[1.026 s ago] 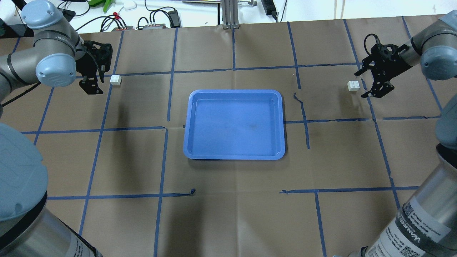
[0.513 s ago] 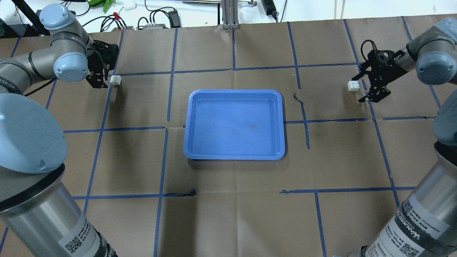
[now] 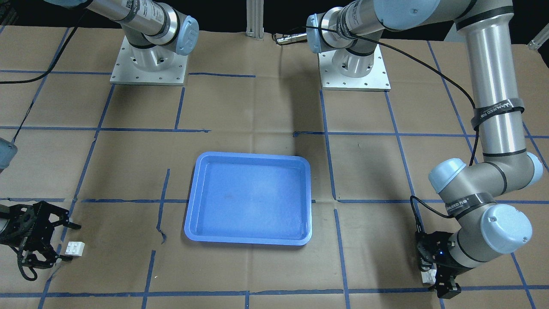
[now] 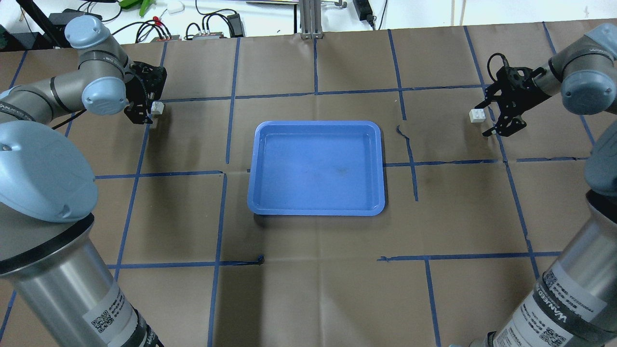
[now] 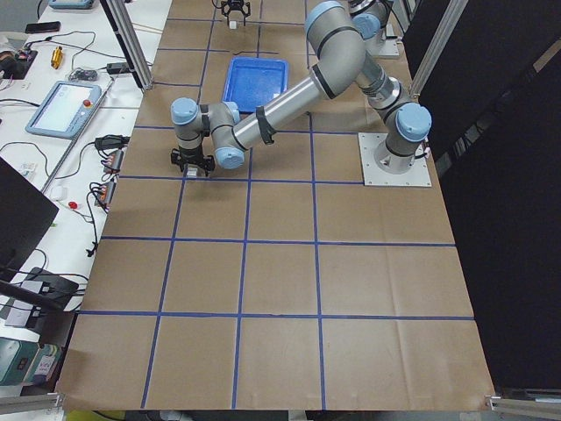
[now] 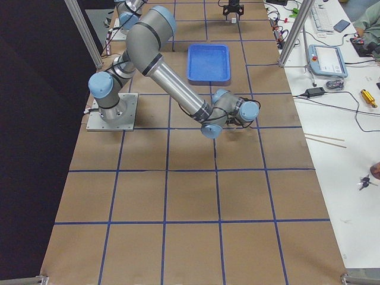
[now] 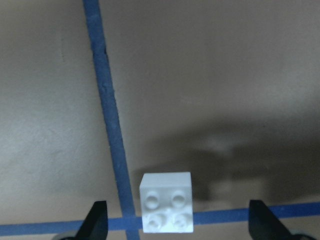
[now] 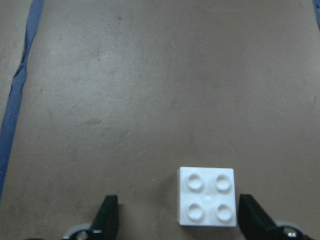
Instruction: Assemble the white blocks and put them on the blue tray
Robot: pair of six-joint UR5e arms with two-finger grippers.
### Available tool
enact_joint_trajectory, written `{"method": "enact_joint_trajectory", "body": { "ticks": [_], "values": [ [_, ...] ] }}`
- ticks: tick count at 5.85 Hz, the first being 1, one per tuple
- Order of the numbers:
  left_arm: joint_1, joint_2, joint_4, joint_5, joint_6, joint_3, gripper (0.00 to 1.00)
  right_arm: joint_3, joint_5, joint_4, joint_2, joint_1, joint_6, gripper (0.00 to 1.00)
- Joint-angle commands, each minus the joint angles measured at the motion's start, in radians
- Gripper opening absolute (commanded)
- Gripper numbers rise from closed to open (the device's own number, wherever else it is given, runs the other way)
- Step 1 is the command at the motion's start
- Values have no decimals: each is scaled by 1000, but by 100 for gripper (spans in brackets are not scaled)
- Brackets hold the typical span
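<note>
One white block [image 4: 157, 108] lies on the table at the far left. My left gripper [image 4: 149, 112] is open and down around it; in the left wrist view the block [image 7: 166, 209] sits between the two fingertips [image 7: 97, 220], nearer the left one. The second white block [image 4: 476, 115] lies at the far right. My right gripper [image 4: 483, 119] is open with the block between its fingers; the right wrist view shows the block [image 8: 207, 203] close to the right fingertip [image 8: 255, 220]. The blue tray [image 4: 313, 168] lies empty in the middle, far from both blocks.
Brown paper with a blue tape grid covers the table. The arm bases [image 3: 149, 64] stand at the robot's side of the table. Cables and boxes [image 4: 207, 29] lie beyond the far edge. The tray also shows in the front view [image 3: 248, 197].
My left gripper has moved right, from beside the left block to around it. My right gripper has shifted slightly toward the right block. Both blocks and the tray have stayed put.
</note>
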Motion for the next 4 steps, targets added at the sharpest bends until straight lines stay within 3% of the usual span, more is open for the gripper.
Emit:
{"method": "enact_joint_trajectory", "body": {
  "ticks": [1, 2, 3, 4],
  "values": [
    [0, 4, -1, 3, -7, 2, 34, -8, 0, 0, -1, 0, 2, 64],
    [0, 11, -1, 0, -51, -2, 9, -10, 0, 0, -1, 0, 2, 57],
    [-2, 33, -4, -7, -58, -4, 2, -11, 0, 0, -1, 0, 2, 47],
    [-17, 80, -35, -24, -85, -16, 3, -11, 0, -2, -1, 0, 2, 39]
  ]
}}
